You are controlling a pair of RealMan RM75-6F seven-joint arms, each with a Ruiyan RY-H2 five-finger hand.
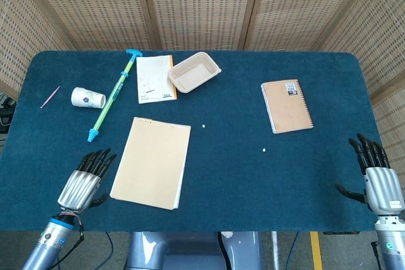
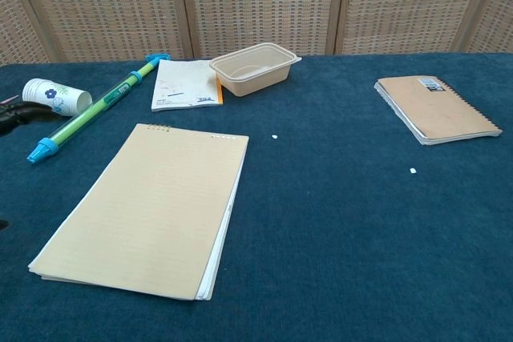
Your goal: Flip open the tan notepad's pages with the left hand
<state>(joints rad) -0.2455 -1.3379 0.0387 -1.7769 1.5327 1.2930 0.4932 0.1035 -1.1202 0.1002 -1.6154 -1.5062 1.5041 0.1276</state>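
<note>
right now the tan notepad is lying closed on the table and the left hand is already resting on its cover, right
Not quite. The tan notepad does lie closed on the table, but the left hand is not on its cover. In the head view the hand sits beside the pad's left edge, fingers apart, holding nothing, with blue cloth showing between it and the pad.
</note>
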